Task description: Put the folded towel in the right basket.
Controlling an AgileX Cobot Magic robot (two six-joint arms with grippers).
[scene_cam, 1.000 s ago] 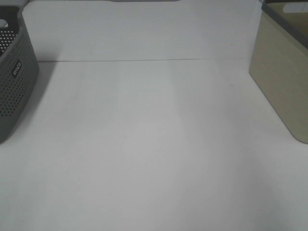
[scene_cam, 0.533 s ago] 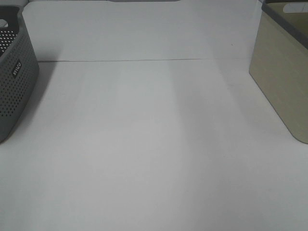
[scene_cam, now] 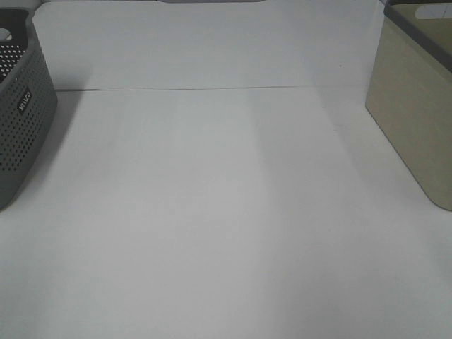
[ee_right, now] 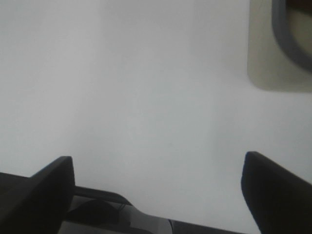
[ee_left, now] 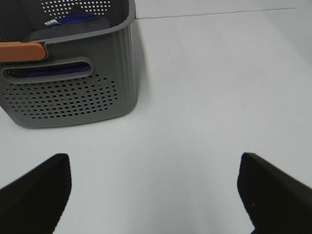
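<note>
A dark folded towel (ee_left: pixel 73 28) with blue-purple cloth lies inside the grey perforated basket (ee_left: pixel 73 97) at the table's left; this basket also shows in the exterior view (scene_cam: pixel 18 120). The beige right basket (scene_cam: pixel 413 106) stands at the right edge, and its corner shows in the right wrist view (ee_right: pixel 280 48). My left gripper (ee_left: pixel 153 165) is open and empty, high over the bare table beside the grey basket. My right gripper (ee_right: pixel 158 163) is open and empty over bare table, apart from the beige basket. Neither gripper shows in the exterior view.
An orange piece (ee_left: pixel 20 51) sits on the grey basket's rim. The white table (scene_cam: pixel 226 212) runs between the two baskets, with a thin seam line (scene_cam: pixel 212 88) across its back.
</note>
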